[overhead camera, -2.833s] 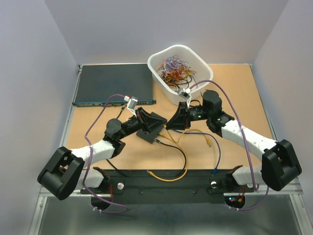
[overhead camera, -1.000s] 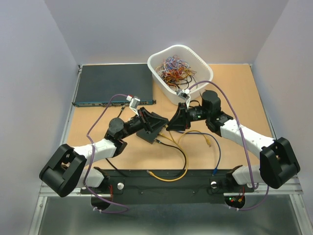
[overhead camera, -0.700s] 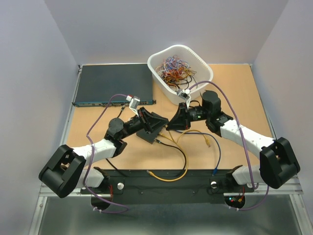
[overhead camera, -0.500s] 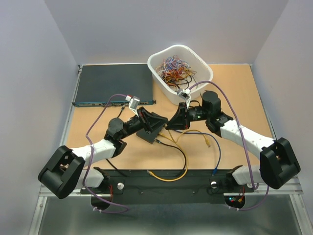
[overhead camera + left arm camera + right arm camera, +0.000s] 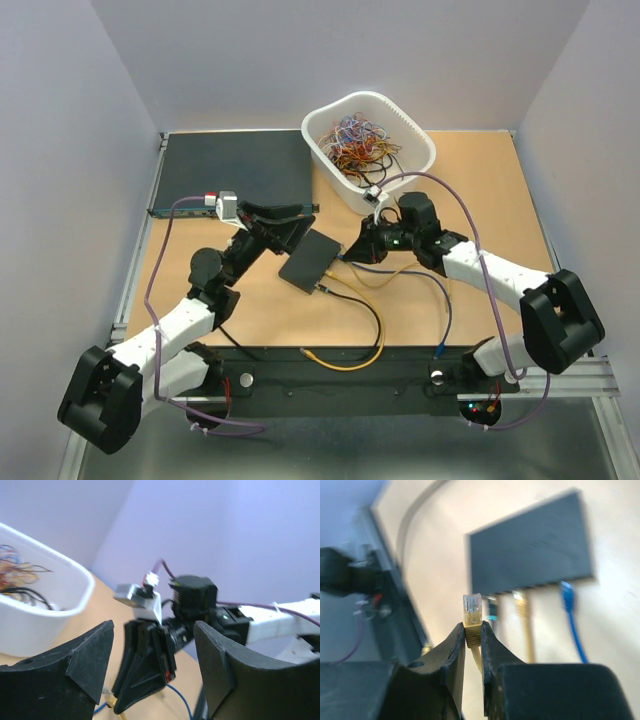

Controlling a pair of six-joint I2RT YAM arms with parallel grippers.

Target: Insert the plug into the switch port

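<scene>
The small flat black box (image 5: 310,261) lies on the table, its row of switch ports (image 5: 506,594) along the edge that faces my right gripper. Black, yellow and blue plugs sit in three ports. My right gripper (image 5: 360,249) (image 5: 473,626) is shut on the yellow boot of the plug (image 5: 472,611); its clear tip points at the box, a short way off the ports. My left gripper (image 5: 290,222) (image 5: 154,630) stands open and empty, just left of and behind the box and apart from it.
A wide dark grey unit (image 5: 235,168) lies at the back left. At the back centre stands a white basket (image 5: 420,150) (image 5: 60,605) full of cables. Yellow (image 5: 372,352), black (image 5: 360,302) and blue (image 5: 447,305) cables trail from the box toward the near rail.
My left gripper has opened, let go of the yellow cable and drawn back to the left. The box now lies uncovered. My right gripper has closed on the plug and moved lower.
</scene>
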